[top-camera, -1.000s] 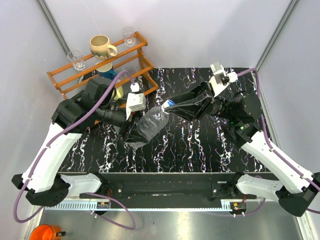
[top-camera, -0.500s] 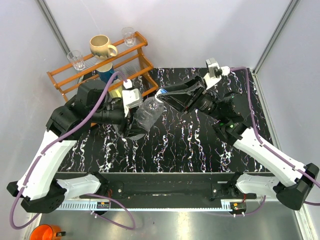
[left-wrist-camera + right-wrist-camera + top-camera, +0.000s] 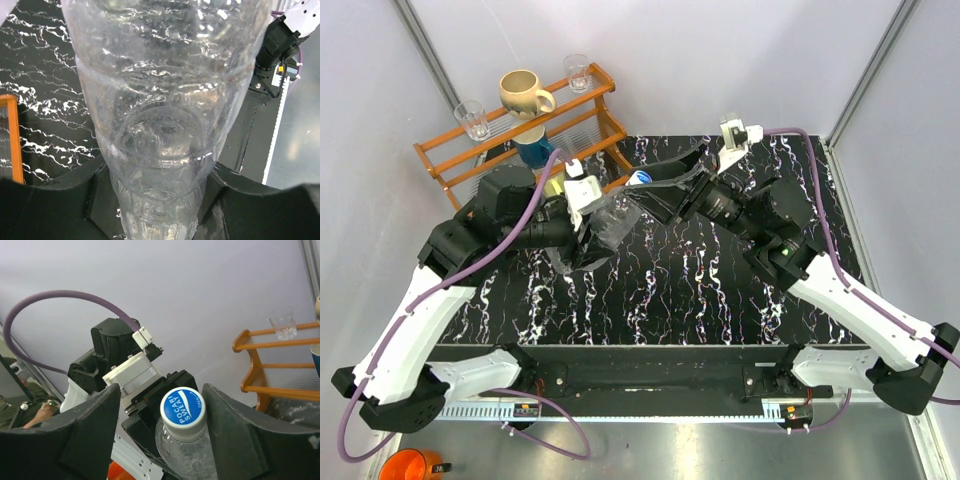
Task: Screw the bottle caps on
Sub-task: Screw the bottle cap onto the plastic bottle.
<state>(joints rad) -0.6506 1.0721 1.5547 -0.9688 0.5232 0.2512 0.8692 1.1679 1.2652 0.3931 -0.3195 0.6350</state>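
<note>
One clear ribbed bottle (image 3: 610, 222) is held tilted above the table, neck toward the back right. My left gripper (image 3: 588, 245) is shut on its lower body; the bottle (image 3: 160, 125) fills the left wrist view between the black fingers (image 3: 55, 200). A cap (image 3: 183, 407) with a white rim and a blue printed top sits on the neck and also shows in the top view (image 3: 639, 178). My right gripper (image 3: 161, 390) is open around the cap; the right finger (image 3: 240, 435) is close beside it, the left finger (image 3: 85, 440) stands apart. No second bottle or cap is in view.
An orange wooden rack (image 3: 455, 160) stands at the back left with a cream mug (image 3: 523, 93), two glasses (image 3: 472, 118) and a blue cup (image 3: 532, 148). The bottle hangs just in front of it. Grey walls close both sides.
Both grippers have moved to the back left, toward the rack. The left one carries the bottle, and the right one has followed with its jaws round the cap.
</note>
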